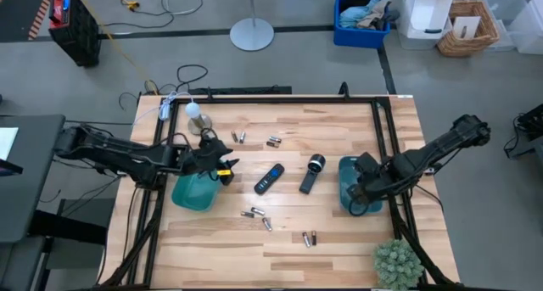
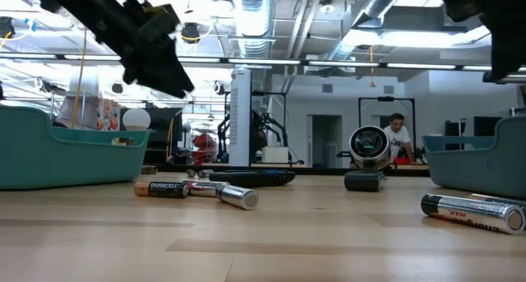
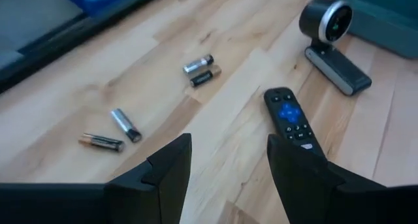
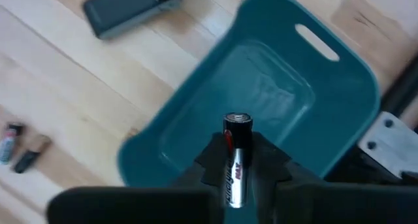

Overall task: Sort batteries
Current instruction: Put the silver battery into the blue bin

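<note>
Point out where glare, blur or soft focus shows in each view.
Low view: ceiling strip lights flare overhead; the nearest silvery battery is soft. Right wrist view: the teal plastic tray and flashlight are blurred, and the red-striped silvery battery between the fingers is only a little sharper. Left wrist view: sharp. High view: evenly lit, no glare.

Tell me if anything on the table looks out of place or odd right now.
Two things aren't batteries: a flat black remote control and a black flashlight with a round head lie mid-table among the scattered small cylindrical batteries. Nothing looks spilled or damaged. The right tool holds one silver-and-black battery above the right teal plastic tray.
</note>
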Tool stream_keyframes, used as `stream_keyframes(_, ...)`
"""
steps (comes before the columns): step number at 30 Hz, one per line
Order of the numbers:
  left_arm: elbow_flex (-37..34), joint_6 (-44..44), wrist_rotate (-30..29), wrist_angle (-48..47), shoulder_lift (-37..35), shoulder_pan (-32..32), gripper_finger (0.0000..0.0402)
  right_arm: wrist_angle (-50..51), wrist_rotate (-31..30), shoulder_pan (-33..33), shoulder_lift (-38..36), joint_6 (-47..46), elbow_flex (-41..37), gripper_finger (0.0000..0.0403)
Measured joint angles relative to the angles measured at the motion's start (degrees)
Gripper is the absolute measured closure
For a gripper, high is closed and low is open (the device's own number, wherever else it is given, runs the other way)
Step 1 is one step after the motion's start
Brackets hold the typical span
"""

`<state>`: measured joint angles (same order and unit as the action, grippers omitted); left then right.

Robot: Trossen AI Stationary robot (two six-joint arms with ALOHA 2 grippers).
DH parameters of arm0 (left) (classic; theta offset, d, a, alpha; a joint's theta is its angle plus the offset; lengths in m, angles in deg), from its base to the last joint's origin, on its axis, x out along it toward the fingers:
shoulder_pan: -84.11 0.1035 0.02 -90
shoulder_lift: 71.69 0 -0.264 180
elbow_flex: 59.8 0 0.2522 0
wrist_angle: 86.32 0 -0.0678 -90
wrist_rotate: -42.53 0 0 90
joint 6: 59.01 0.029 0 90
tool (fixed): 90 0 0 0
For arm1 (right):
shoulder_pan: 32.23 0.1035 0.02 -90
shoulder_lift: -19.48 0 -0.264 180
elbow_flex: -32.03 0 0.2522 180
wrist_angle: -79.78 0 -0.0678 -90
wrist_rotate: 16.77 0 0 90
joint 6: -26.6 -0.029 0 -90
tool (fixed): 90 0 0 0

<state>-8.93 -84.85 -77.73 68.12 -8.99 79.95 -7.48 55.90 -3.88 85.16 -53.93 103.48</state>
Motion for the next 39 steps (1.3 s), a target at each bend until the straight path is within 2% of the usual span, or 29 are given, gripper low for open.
stream_keyframes(7, 0.0, 2.7, 10.5, 8.1, 6.1, 6.7, 0.0207, 2.0, 0.0, 1.0, 3.3, -0.2, 0.0, 0.0240)
stream_keyframes(13, 2.8, 4.5, 13.6, 7.2, 10.2, 11.7, 0.0207, 1.6, -5.3, 2.0, 3.8, 2.4, 0.0, 0.0178)
stream_keyframes(21, 13.1, 8.9, 13.5, -1.4, 20.3, 20.1, 0.0207, -2.8, -14.8, 4.8, 2.8, 4.7, 0.0, 0.0176)
stream_keyframes(26, 19.3, 11.6, 13.6, -7.8, 27.4, 24.7, 0.0207, -5.3, -17.7, 6.5, 3.0, 4.8, -0.4, 0.0181)
stream_keyframes(33, 25.0, 10.4, 15.6, -14.0, 34.1, 28.1, 0.0207, -6.3, -18.7, 8.1, 3.0, 4.3, -2.6, 0.0181)
stream_keyframes(39, 25.5, 10.1, 16.5, -14.4, 37.1, 28.9, 0.0207, -7.8, -18.8, 8.1, 3.0, 4.0, -5.2, 0.0181)
